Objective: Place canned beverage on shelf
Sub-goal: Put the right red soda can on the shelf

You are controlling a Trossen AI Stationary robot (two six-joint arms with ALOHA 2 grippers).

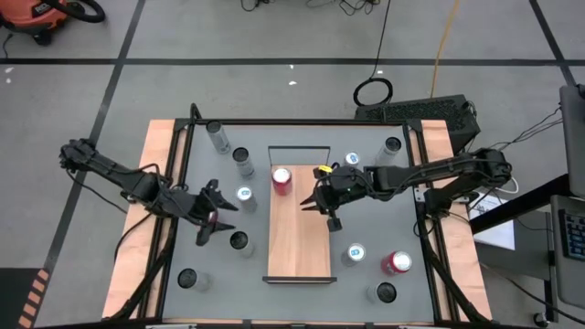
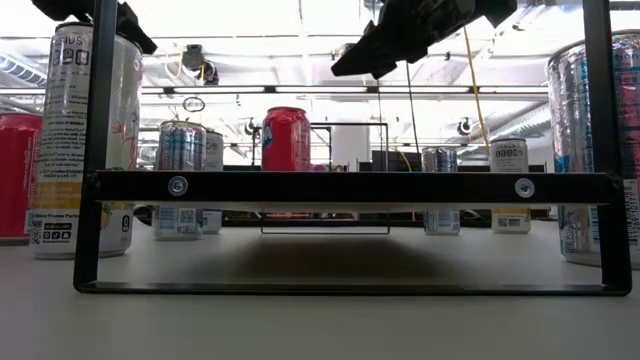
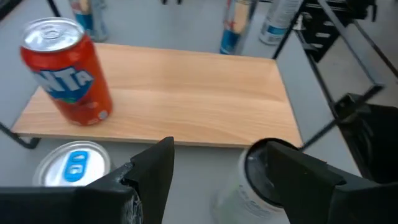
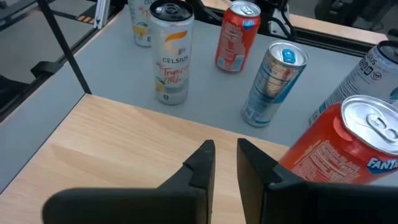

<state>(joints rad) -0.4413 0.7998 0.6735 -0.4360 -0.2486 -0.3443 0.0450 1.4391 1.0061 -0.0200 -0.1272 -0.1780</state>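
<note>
The shelf is a light-wood board lying lengthwise in the middle of the grey table, with a thin black wire rail at its far end. A red canned beverage stands upright on its far left corner and also shows in the left wrist view and the low view. My right gripper hangs shut above the board, just right of that can, with nothing between its fingers. My left gripper is open left of the board, between a blue-topped can and a dark-topped can.
Several more cans stand on the table around the board: a Celsius can, a red can, a silver blue-topped can, tall silver ones at the far left. A black frame borders the table.
</note>
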